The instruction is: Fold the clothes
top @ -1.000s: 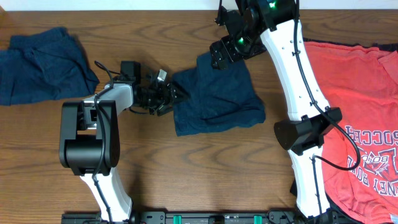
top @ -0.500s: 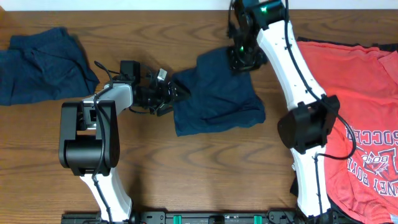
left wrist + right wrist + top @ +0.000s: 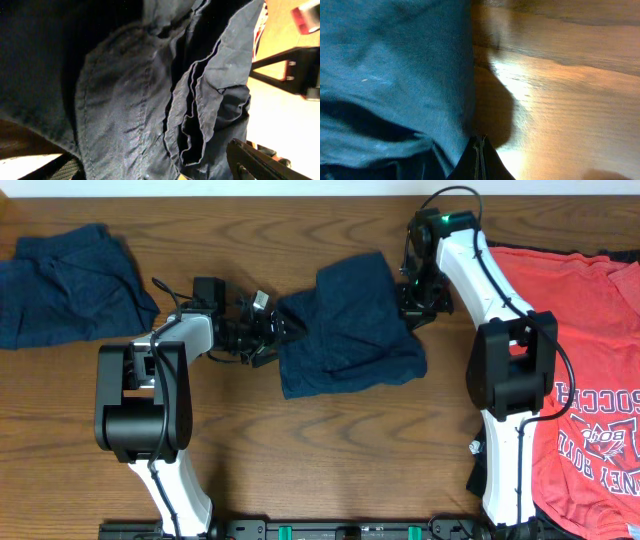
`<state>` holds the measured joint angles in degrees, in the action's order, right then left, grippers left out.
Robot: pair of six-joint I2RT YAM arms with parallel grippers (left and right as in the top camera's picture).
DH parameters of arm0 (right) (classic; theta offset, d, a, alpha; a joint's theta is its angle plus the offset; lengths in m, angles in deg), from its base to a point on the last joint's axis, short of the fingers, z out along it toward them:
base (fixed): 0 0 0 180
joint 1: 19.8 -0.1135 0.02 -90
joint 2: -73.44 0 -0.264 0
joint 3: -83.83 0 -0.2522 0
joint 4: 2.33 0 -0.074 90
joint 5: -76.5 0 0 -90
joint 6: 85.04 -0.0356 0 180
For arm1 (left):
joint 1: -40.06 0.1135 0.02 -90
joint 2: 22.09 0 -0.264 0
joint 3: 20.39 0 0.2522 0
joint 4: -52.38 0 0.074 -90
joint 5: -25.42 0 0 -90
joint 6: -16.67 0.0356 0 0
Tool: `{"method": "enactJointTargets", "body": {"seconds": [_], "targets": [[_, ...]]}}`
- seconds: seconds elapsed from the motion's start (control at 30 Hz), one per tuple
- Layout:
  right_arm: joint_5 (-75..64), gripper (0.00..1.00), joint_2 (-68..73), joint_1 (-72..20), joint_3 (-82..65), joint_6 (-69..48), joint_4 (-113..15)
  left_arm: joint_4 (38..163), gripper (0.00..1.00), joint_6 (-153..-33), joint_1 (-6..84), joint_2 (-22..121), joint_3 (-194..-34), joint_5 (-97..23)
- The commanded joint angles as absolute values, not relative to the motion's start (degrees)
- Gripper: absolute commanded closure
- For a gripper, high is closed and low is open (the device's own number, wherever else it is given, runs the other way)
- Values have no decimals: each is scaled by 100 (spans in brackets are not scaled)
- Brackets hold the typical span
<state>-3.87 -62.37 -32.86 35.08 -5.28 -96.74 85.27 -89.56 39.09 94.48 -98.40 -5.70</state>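
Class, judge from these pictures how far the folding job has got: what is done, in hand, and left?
Done: the dark navy cotton T-shirt at far left lies folded flat. In hand: the navy T-shirt at centre, a compact block, has the open left gripper at its left edge and the shut right gripper at its right. Left: the coral-red printed T-shirt lies spread out, unfolded.

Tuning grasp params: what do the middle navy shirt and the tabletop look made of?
The middle navy shirt: soft matte knit, probably cotton; limp folds, stitched hems. The tabletop: wood or wood-look laminate, slight sheen; dark grain lines, glare patches.
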Motion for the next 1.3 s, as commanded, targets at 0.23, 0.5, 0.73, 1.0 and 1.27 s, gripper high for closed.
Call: {"method": "enactJointTargets", "body": {"seconds": [0.23,0.5,0.73,1.0,1.27], "targets": [[-57,99,-6274,-3748,2520,-419,-9059,8685,0,-8910,3900,9761,-9620,-1073],[8,99,-6377,-4034,2363,-382,-8900,8680,2,-8906,3896,9761,-9620,-839],[4,99,-6407,-4340,2363,-318,-8828,8661,2,-8901,3716,9761,-9620,-850],[48,99,-6578,-4563,2363,-325,-8852,8619,21,-8906,3218,9761,-9620,-1311],[46,99,-6578,-4591,2367,-310,-8878,8617,94,-9015,3174,9761,-9620,-1773]]}}
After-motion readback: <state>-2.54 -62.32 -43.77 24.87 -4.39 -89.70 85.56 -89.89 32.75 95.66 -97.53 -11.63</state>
